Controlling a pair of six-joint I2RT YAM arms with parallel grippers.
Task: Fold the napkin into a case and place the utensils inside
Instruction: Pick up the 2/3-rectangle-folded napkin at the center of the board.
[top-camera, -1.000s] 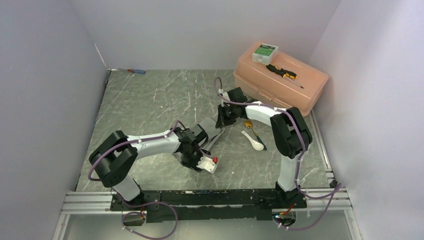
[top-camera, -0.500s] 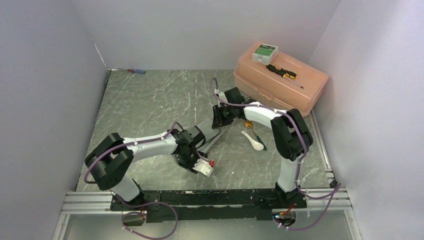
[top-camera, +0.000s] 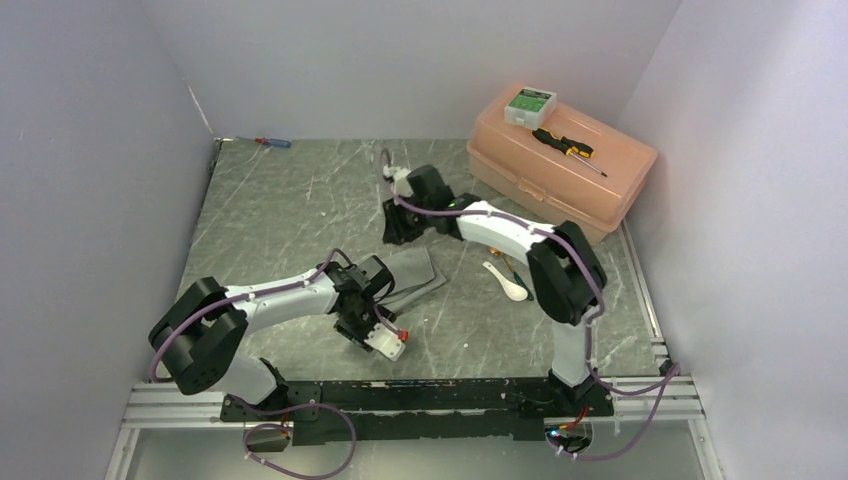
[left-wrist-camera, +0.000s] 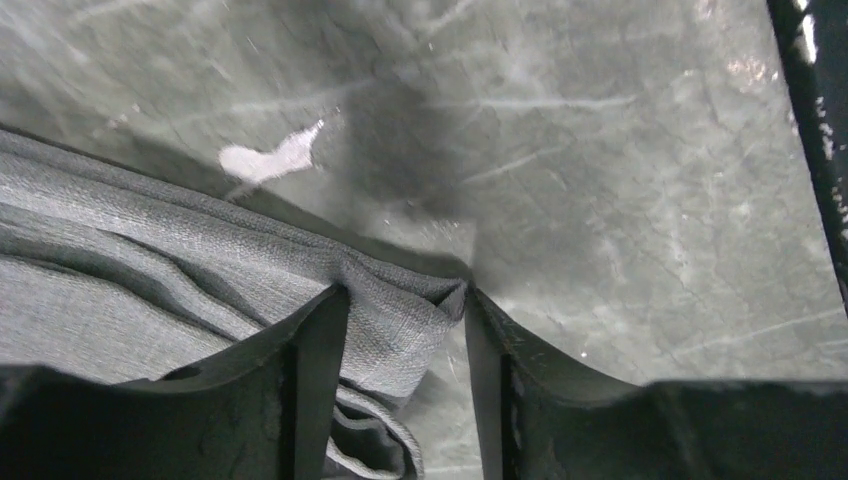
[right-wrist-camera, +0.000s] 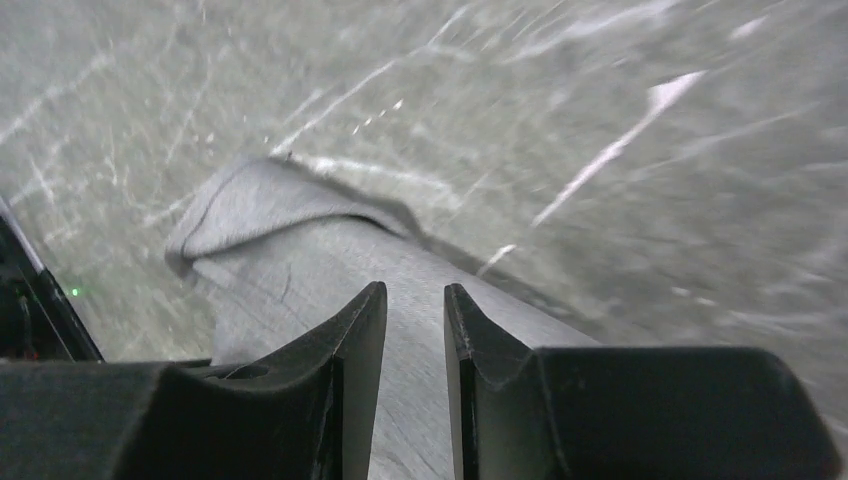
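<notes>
You're mid-fold: the left tool (left-wrist-camera: 405, 300) is open around a napkin (top-camera: 415, 275) corner; the right tool (right-wrist-camera: 414, 295) grips nothing. The utensils (top-camera: 510, 285) lie outside, at 3 o'clock.

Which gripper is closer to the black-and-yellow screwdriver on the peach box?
Right. The right gripper, hovering over the napkin's far end, sits left of the screwdriver; the left gripper is open around the napkin's near end, farther away on the same side.

The left arm (top-camera: 285, 293) and right arm (top-camera: 500, 222) have white links, black joints and loose purple cables (top-camera: 352, 430). The left claw (left-wrist-camera: 405, 295) and right claw (right-wrist-camera: 415, 292) are matte black.
</notes>
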